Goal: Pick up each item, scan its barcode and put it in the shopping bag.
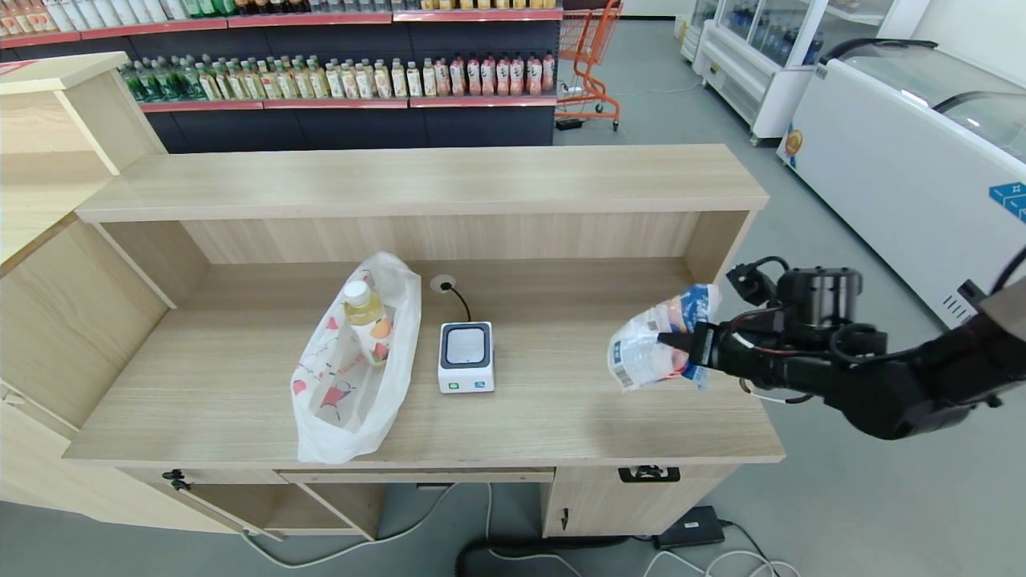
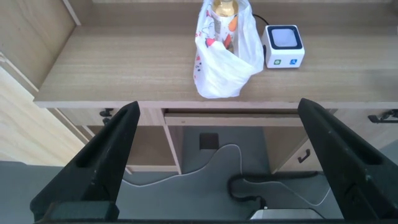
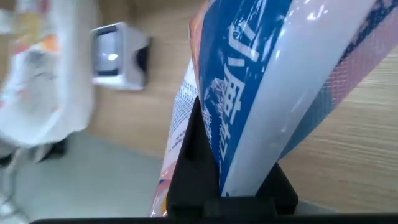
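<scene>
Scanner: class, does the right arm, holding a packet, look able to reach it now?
Probably yes: only bare counter separates the packet in the right gripper from the scanner.

The left gripper (image 2: 219, 111), fingers spread wide, hangs before the wooden counter (image 2: 124, 68), where the shopping bag (image 2: 221, 65) holding a bottle (image 2: 224, 7) stands just beside the scanner (image 2: 284, 46).

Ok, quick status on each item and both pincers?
Snack packet: gripped, held over the right end of the counter, not yet bagged.
Right pincer: shut on the snack packet.
Left pincer: open, empty, in front of the counter.
Shopping bag: lying on the counter, mouth open.
Bottle: inside the shopping bag, cap on.
Scanner: on the counter beside the bag, window uncovered.
</scene>
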Tool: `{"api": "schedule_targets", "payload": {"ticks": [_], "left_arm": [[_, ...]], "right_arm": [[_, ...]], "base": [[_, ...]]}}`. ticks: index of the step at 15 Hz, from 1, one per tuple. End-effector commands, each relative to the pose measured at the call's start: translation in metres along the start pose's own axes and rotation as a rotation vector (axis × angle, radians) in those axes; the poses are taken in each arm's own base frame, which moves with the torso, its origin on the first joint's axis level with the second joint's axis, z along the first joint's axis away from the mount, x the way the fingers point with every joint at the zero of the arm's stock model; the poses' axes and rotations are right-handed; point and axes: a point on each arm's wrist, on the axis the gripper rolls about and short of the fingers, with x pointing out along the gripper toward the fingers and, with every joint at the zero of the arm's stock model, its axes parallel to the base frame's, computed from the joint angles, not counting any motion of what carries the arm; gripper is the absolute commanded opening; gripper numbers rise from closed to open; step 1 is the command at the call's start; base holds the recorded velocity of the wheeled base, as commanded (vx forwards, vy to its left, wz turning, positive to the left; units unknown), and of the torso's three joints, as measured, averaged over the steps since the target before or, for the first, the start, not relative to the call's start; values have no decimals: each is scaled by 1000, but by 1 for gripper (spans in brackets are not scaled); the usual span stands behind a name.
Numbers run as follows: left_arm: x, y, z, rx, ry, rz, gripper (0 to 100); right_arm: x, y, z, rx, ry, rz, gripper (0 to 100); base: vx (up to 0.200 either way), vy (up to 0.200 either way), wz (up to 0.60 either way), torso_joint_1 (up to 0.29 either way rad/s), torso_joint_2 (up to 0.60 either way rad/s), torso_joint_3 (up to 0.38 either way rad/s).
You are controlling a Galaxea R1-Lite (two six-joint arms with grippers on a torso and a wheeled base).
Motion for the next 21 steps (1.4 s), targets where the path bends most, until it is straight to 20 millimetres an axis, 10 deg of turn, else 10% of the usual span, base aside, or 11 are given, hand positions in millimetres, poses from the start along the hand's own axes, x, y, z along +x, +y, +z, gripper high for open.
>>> {"api": "schedule_targets", "payload": {"ticks": [1,9,21], "left_arm": [[0,0,0,0,0,-1,100],[0,0,0,0,1,0,100],[0,0,0,0,0,-1,100]], "right_arm": [[-87,41,17,-92,-12,367,0],[-106,74,-18,-273,102,875,0],[-114,83,-33,-117,246,885,0]], "base": [[0,0,0,0,0,0],[0,0,0,0,0,0],[0,0,0,0,0,0]]}}
